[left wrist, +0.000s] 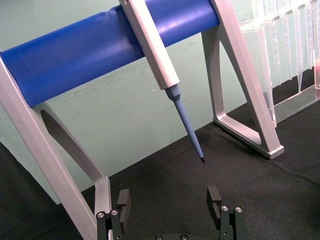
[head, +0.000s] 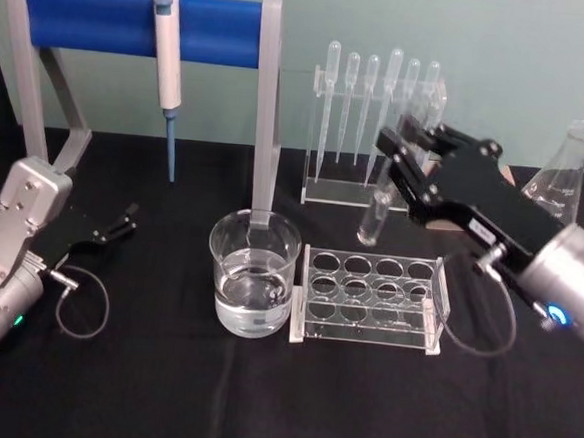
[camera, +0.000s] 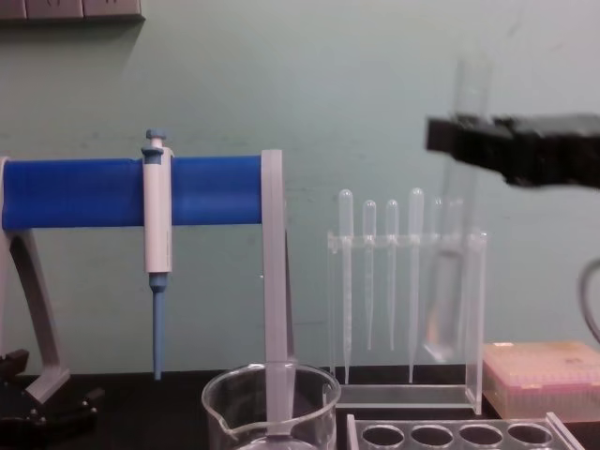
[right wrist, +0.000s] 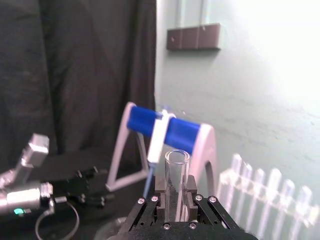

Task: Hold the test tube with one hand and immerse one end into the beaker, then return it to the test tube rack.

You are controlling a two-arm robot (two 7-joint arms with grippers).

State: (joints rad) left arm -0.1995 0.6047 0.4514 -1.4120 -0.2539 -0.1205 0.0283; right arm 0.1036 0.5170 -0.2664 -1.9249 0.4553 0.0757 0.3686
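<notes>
1. Head view: our right gripper [head: 405,145] is up in the air over the back of the table, its jaws pinched on the test tube [head: 375,217], which hangs upright below the fingers with its rounded bottom down. The tube sits above and behind the clear rack with round holes [head: 369,297]. The beaker [head: 253,272] lies toward our left from the tube and nearer to us, just beside the rack and part-filled with clear liquid. In our judgement the way down to the rack is what the coming move turns on, with the tube's long axis kept vertical. The right arm is far nearer. Our left gripper [head: 124,219] is held low over the black cloth at the left, well apart.

2. Left wrist view: the left gripper's [left wrist: 170,202] fingers stand wide apart with nothing between them. Ahead we see the white-and-blue pipettor [left wrist: 155,55] hung on the blue-padded bar of the stand [left wrist: 90,50].

3. Right wrist view: the tube's [right wrist: 177,182] open mouth rises between the right gripper's fingers [right wrist: 190,192], smooth thin glass clamped on both sides.

4. Chest view: the right gripper [camera: 469,141] comes in high from the right, the tube [camera: 450,281] running straight up and down through it, in front of the plastic pipettes [camera: 380,281]. The beaker's rolled rim and small spout [camera: 270,394] sit lower and to the left.
</notes>
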